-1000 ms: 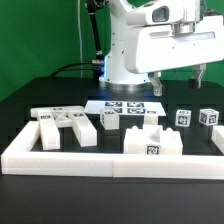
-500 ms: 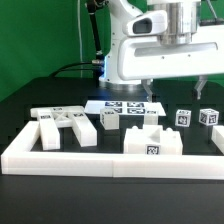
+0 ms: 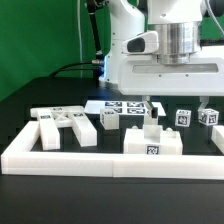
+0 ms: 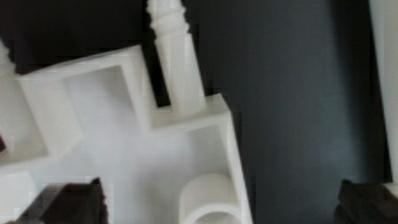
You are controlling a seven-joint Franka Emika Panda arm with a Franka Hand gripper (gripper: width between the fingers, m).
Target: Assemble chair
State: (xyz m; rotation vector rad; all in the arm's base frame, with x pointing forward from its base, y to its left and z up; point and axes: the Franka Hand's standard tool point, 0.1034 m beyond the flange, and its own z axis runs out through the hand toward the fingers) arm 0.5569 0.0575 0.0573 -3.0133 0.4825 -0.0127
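Loose white chair parts lie on the black table. In the exterior view a notched block (image 3: pixel 153 141) with a tag on its front stands just behind the border wall. A flat slab with prongs (image 3: pixel 64 123) lies at the exterior view's left, with a small block (image 3: pixel 110 120) beside it. Two tagged cubes (image 3: pixel 183 117) (image 3: pixel 208 116) sit at the right. My gripper (image 3: pixel 178 107) hangs open just behind and above the notched block. In the wrist view the white part (image 4: pixel 169 150) with a rounded post lies between my wide-apart fingers (image 4: pixel 68 203), untouched; my gripper (image 4: pixel 222 205) holds nothing.
A long low white border wall (image 3: pixel 100 161) runs along the front and turns back at both ends. The marker board (image 3: pixel 120 105) lies flat behind the parts, near the robot's base. A green backdrop and cables are at the back.
The gripper has come down from well above the table to just over the parts, staying open. No part has moved.
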